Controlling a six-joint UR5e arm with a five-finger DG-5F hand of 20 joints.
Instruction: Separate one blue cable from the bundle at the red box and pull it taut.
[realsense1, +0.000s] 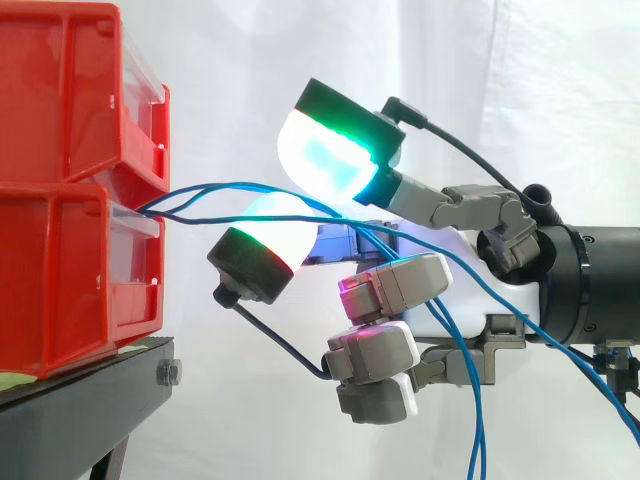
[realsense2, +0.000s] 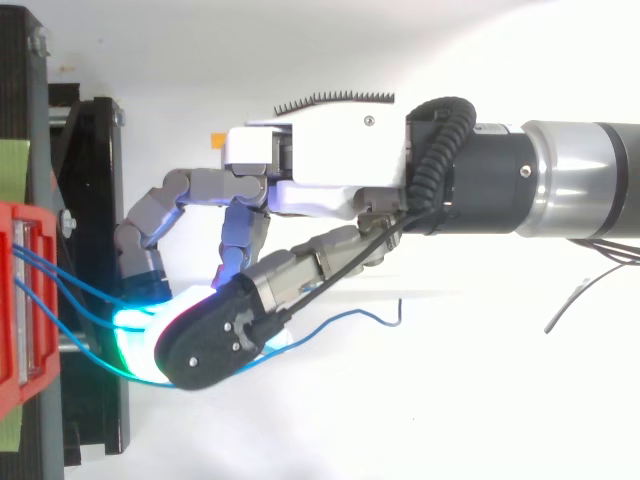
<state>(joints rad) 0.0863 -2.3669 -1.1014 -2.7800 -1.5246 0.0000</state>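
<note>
Several blue cables (realsense1: 230, 184) (from red box (realsense1: 60, 270), above black stand (realsense1: 80, 400)) between pinching fingers (realsense1: 330, 150)

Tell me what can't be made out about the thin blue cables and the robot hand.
1. Whether the hand grips one of the thin blue cables or several: top view, the hand itself covers the contact.
2. Where the cables start inside the red plastic bins: side view, the bin fronts hide it.
3. The cables' lower ends: side view, cut off by the bottom edge.

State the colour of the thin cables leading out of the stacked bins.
The cables are blue, clearest in the side view.
</note>
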